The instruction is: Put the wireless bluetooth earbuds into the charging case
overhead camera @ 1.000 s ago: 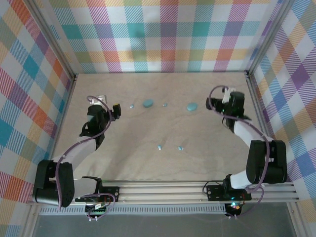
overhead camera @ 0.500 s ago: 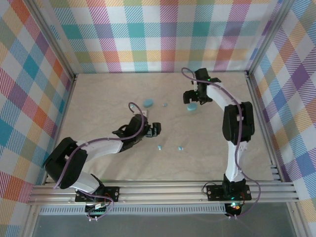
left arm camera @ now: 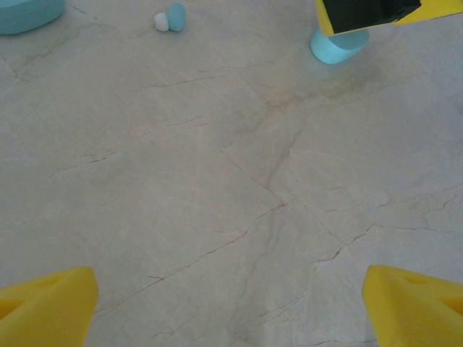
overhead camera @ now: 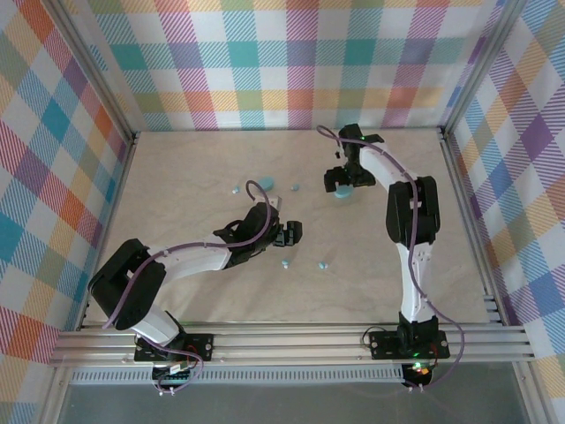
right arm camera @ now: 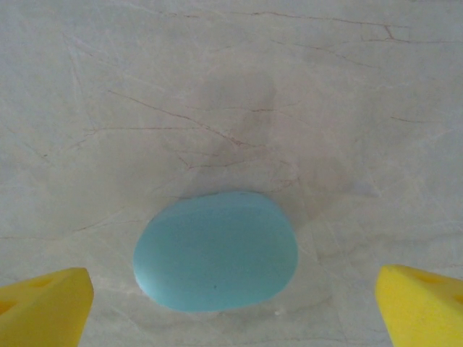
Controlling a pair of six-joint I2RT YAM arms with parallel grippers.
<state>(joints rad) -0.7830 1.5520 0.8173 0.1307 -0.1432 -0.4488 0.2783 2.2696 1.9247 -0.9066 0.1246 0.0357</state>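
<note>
Shifting rightward since half a second ago, the left gripper [overhead camera: 290, 232] hangs wide open mid-frame, just up-frame of an earbud [overhead camera: 286, 263]. The right gripper [overhead camera: 342, 179], jaws spread, hovers over the charging case [right arm camera: 215, 251], upper right of centre.

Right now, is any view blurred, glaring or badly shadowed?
Top external: even, diffuse light, no glare, but the pale teal rounded plastic earbuds are mere specks. Left wrist: marble-patterned tabletop crisp. Right wrist: teal oval pebble-shaped plastic case sharp, faint soft shadow beyond it.
</note>
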